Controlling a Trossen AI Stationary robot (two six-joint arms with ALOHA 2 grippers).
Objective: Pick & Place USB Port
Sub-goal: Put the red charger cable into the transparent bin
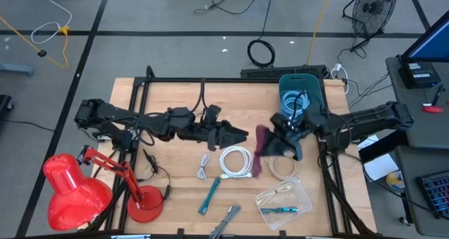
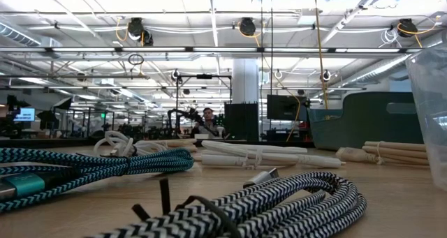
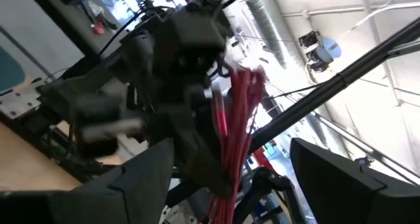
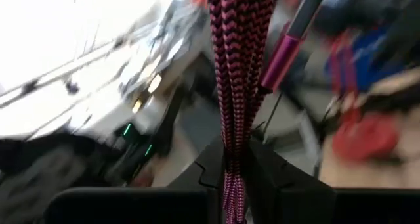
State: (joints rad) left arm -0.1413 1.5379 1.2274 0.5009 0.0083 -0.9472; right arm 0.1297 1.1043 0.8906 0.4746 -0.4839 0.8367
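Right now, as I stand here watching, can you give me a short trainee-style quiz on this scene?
1. Which one grips the pink-and-black braided cable? A: left end effector. B: right end effector. C: neither.
2. True or false: the left end effector is open and empty.
3. Fill in: the red metal desk lamp stands at the wooden table's near ____ corner.

Key: 1 B; 2 true; 3 left.

Left end effector [image 1: 238, 134] agape, right end effector [image 1: 275, 142] clamped.
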